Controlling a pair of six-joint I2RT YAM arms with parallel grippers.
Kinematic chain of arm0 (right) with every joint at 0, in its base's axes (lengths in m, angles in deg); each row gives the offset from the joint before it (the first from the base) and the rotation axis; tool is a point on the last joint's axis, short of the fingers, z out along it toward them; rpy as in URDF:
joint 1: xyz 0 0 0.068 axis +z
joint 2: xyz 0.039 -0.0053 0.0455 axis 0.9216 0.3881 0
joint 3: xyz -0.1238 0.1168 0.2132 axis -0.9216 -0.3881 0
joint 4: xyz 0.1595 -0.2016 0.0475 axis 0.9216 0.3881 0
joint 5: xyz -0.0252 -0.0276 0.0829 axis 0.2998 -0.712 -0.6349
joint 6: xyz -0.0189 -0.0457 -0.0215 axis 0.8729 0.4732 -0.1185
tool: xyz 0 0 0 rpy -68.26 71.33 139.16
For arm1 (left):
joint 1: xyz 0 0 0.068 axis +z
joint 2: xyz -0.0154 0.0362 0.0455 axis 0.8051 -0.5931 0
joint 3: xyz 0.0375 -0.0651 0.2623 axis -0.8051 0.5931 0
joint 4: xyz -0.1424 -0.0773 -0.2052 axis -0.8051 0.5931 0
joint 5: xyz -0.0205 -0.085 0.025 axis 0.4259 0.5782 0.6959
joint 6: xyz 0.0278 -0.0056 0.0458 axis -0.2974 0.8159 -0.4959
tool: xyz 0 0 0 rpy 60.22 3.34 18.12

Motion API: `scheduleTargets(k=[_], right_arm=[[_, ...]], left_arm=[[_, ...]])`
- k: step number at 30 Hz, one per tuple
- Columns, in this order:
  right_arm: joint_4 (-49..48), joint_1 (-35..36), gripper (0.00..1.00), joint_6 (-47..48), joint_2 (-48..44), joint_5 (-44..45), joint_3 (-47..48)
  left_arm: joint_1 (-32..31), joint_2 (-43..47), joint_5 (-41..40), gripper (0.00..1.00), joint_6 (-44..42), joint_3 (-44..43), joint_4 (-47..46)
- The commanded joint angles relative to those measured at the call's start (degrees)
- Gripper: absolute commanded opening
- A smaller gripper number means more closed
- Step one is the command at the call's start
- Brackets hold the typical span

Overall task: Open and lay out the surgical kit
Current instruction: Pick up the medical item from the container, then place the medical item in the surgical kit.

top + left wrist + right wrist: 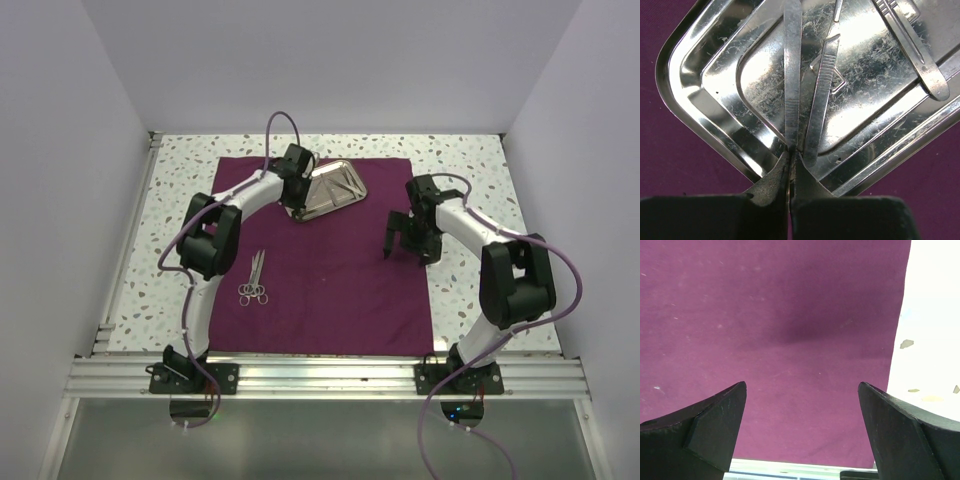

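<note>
The maroon cloth [330,290] lies spread flat on the table. The steel tray [343,186] sits at its far edge and fills the left wrist view [695,95]. In it lie the tweezers [792,75], a flat ribbed handle [822,95] and another slim tool [912,47]. My left gripper [299,206] reaches over the tray's near corner, and its jaws [790,150] are shut on the near end of the flat ribbed handle. Two ring-handled tools, scissors and forceps [256,277], lie on the cloth at the left. My right gripper [404,247] is open and empty over the cloth's right side [802,390].
White speckled tabletop [470,180] borders the cloth, and its right strip shows in the right wrist view [935,340]. White walls stand on three sides. A metal rail [330,378] runs along the near edge by the arm bases.
</note>
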State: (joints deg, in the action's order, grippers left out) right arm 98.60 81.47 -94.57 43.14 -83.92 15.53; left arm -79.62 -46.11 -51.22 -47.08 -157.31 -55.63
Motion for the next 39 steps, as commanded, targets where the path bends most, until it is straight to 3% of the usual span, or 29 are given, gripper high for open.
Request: scheduleTargets(k=[1,17,27,34,39], right_arm=[[-0.45,0.11,0.97,-1.84,-3.03,-1.12,-1.00],[2.70,0.02,0.98,0.53,-13.40,-4.55,1.55],[3.41,0.11,0.98,-1.49,-26.84,-8.24,-6.09],[4.73,0.11,0.98,-2.11,-33.53,-8.42,-9.61],[7.72,0.11,0.98,-1.93,-37.21,-8.16,-9.79]], left_arm=[[0.16,-4.95,1.28,0.00,0.96,1.24,7.89],[-0.02,7.45,-1.53,0.00,12.20,-2.46,7.71],[-1.07,15.35,-5.48,0.00,15.64,-2.99,13.15],[-8.78,29.59,-9.87,0.00,23.80,16.41,11.84],[-17.49,39.43,-14.52,0.00,37.33,30.46,10.00]])
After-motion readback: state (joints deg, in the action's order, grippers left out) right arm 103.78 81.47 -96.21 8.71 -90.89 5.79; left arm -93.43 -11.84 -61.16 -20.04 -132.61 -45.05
